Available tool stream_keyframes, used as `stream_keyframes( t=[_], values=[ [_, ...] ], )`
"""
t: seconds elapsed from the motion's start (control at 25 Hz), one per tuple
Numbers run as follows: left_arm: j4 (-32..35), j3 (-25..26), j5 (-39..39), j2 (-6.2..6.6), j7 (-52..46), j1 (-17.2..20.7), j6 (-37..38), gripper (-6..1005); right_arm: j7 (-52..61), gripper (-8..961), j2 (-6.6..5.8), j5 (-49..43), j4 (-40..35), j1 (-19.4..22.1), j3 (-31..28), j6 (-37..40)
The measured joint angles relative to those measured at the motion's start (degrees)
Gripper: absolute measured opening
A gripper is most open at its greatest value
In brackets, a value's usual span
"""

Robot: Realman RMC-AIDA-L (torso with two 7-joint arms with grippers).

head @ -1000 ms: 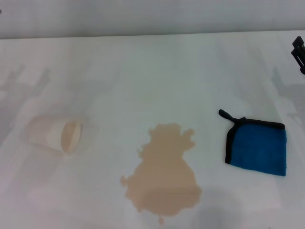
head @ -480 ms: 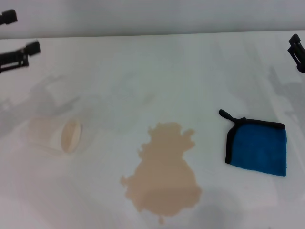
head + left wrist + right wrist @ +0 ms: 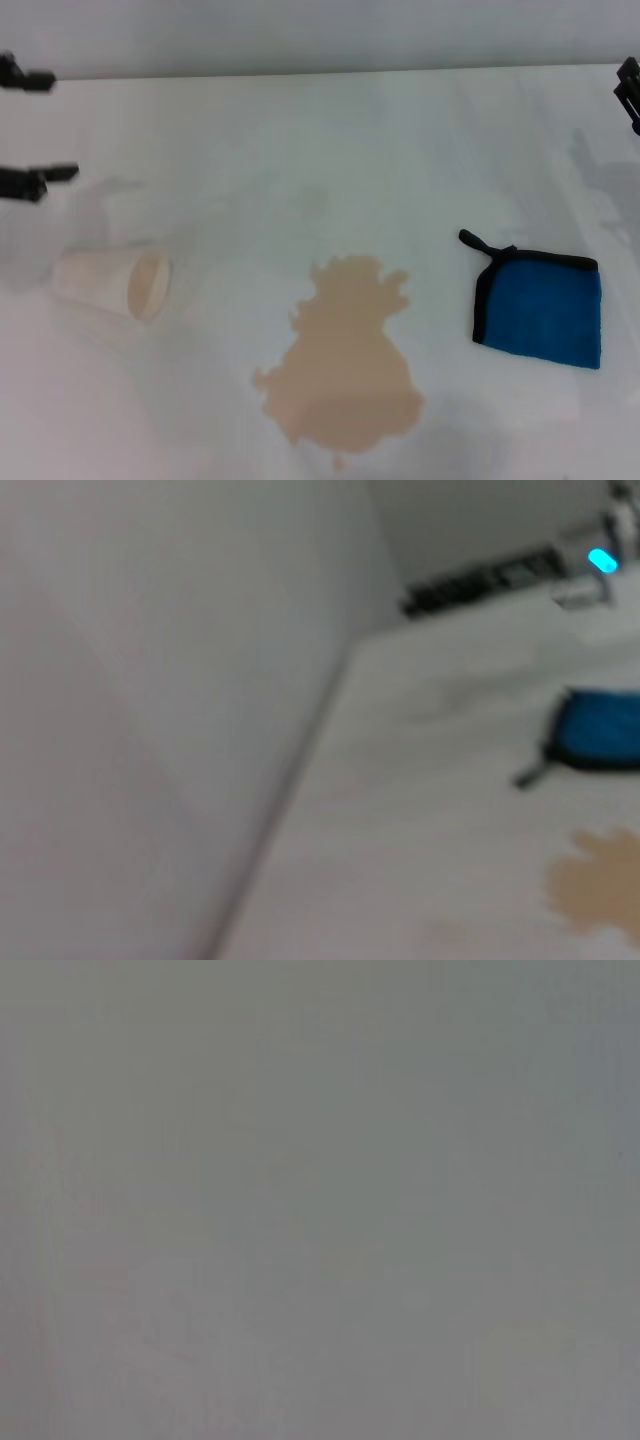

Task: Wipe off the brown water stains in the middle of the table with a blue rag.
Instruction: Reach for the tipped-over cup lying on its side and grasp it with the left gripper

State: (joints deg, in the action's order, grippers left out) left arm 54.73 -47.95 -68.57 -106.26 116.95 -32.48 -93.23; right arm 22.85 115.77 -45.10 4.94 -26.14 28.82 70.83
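Observation:
The brown water stains [image 3: 345, 365] form a lobed tan puddle on the white table [image 3: 300, 160], near the middle of its front. The blue rag [image 3: 545, 315] lies flat to the right of the puddle, apart from it, with its black loop pointing back and left. My left gripper [image 3: 30, 130] hovers at the far left edge, open, with nothing between its fingers, behind the cup. Only a tip of my right gripper [image 3: 628, 95] shows at the far right edge, well behind the rag. The left wrist view shows the rag [image 3: 600, 730] and the stain [image 3: 600, 890] far off.
A cream paper cup [image 3: 110, 283] lies on its side at the left, its mouth facing the puddle. A grey wall runs behind the table's far edge. The right wrist view shows only plain grey.
My left gripper came into view at the far left, then moved lower and turned, its fingers still open. The right gripper slid slightly toward the right edge. Rag, stain and cup have not moved.

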Motion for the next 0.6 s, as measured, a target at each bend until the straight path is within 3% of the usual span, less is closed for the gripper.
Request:
stream_keyframes(
  t=[0.32,0.6],
  values=[
    [1.75,-0.19,18.44,-1.29,-3.01,-6.43,-6.8,876,0.0,829,0.1,0.01,-0.3,-0.7,0.0,-1.17],
    [11.4,-3.95,30.13,-5.06,-5.91,-6.66,-8.3,877,0.0,828,0.08,0.02,-0.37,-0.67,0.01,-1.53]
  ],
)
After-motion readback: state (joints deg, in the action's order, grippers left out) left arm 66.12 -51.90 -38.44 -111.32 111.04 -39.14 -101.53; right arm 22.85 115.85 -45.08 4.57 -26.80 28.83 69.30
